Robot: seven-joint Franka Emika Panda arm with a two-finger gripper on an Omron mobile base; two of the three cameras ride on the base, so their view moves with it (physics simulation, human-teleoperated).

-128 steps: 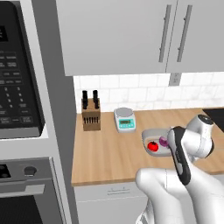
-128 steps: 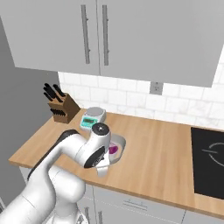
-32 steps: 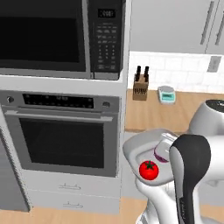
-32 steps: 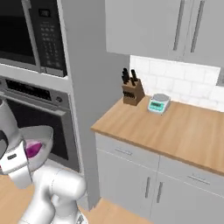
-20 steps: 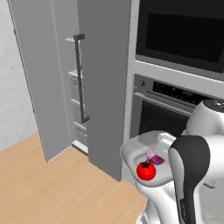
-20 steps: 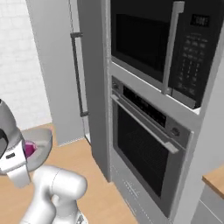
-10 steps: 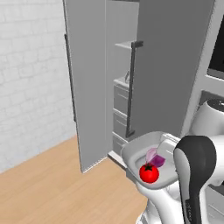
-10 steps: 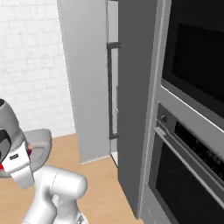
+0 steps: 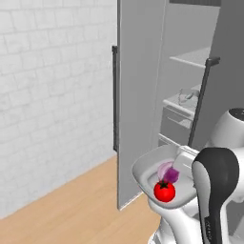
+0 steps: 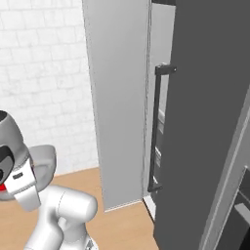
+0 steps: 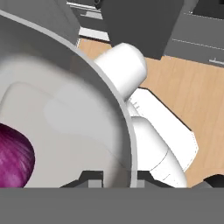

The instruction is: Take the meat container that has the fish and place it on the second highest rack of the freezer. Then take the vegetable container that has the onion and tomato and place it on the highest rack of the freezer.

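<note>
White brick wall [image 9: 47, 95] and wood floor [image 9: 71, 209] behind, tall grey freezer [image 9: 143, 95] ahead with its door swung open, long black bar handle [image 9: 115, 97] on the door edge. Vegetable container [image 9: 147, 167], a pale grey bowl, sits carried out in front of the white arm, low in the left base view, just short of the open freezer. Tomato [image 9: 164, 191] rests at the near side of the bowl, red with dark stem spot; purple onion [image 9: 170, 174] touches it just behind. Hand view has the onion [image 11: 15, 159] low left inside the bowl and the bowl rim [image 11: 118, 109] curving across. Pincer [image 11: 114, 178] clamps that rim, fingers tight on either side of the wall. Inside the freezer, white interior, highest rack [image 9: 193, 58] up top, second shelf [image 9: 183, 101] below carrying a clear container, contents unclear. Grey drawers [image 9: 174, 126] under that. Right base view: open door [image 10: 117, 97] and a second black handle [image 10: 156, 127] on the dark cabinet side.
</note>
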